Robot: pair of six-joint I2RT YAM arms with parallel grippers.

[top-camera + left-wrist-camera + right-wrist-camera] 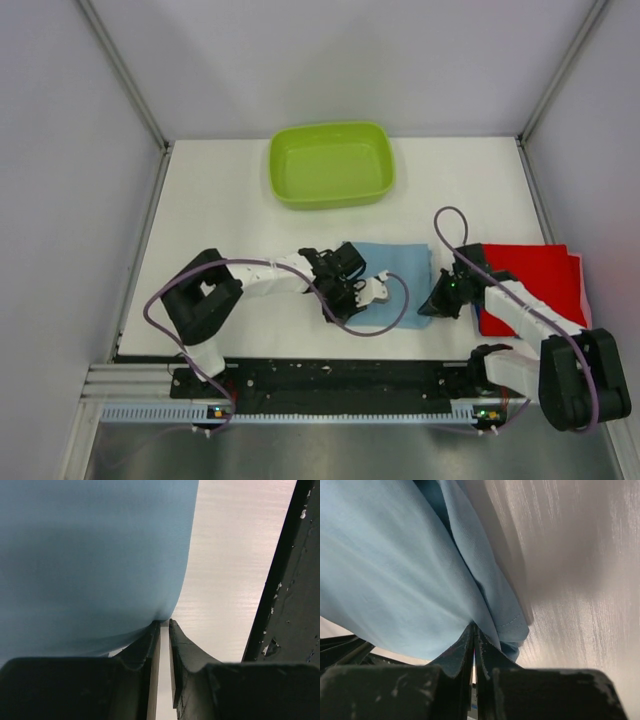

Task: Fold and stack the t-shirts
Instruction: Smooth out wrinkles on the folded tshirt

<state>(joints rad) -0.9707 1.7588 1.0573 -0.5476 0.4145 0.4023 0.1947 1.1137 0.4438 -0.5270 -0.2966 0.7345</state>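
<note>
A folded light blue t-shirt point(400, 265) lies at the table's middle. My left gripper point(358, 288) is at its near left corner. In the left wrist view the jaws point(164, 622) stand almost closed, and the shirt's edge point(90, 560) meets their tips. My right gripper point(437, 300) is at the shirt's near right corner. In the right wrist view it point(473, 626) is shut on a bunched hem of the shirt point(395, 580). A folded red t-shirt point(530, 275) lies to the right, with a darker blue edge point(481, 320) showing under it.
A lime-green plastic basin point(331, 165) stands at the back centre. The black rail point(330, 380) with both arm bases runs along the near edge and also shows in the left wrist view point(290, 590). Grey walls close in the table's sides.
</note>
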